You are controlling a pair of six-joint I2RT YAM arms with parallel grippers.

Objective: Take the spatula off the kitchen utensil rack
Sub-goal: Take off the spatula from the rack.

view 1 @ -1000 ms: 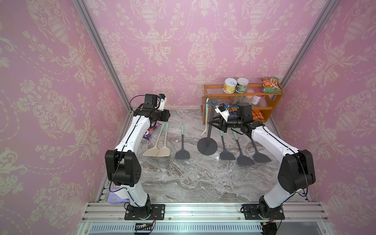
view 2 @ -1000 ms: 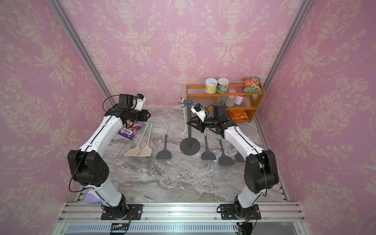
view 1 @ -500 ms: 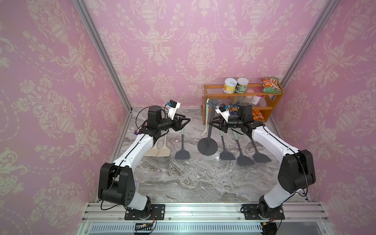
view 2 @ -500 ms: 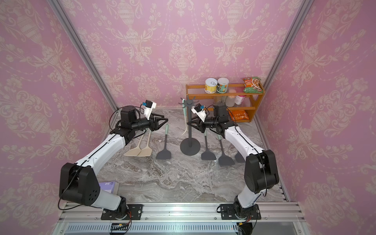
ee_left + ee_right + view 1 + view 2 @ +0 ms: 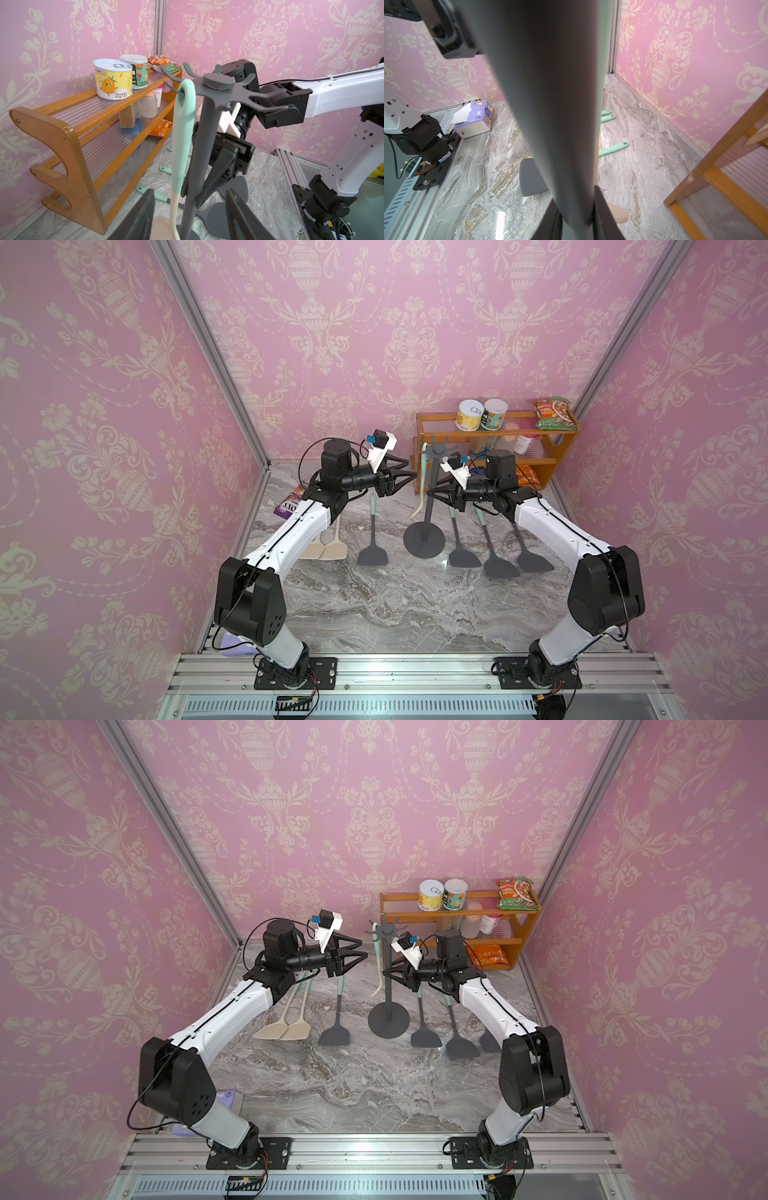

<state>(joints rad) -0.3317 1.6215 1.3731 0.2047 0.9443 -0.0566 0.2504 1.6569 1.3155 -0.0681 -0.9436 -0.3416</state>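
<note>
While your right gripper (image 5: 433, 494) clamps kitchen utensil rack (image 5: 424, 540) by pole, spatula (image 5: 422, 472) hangs from top hook; your left gripper (image 5: 412, 475), jaws parted, sits just beside spatula handle, facing it.

Through the right wrist camera the kitchen utensil rack (image 5: 550, 104) is a blurred grey pole, its hooks cut off by the edge. The hanging spatula (image 5: 616, 212) behind it shows only a strip of green handle and beige shaft, and its beige head. In both top views the left arm (image 5: 291, 539) hides most of the tissue box (image 5: 232, 645) (image 5: 229, 1097) at the desk's (image 5: 374, 614) near left corner. The right arm (image 5: 552, 526) covers the far ends of the handles of the dark grey spatulas (image 5: 500, 568).
</note>
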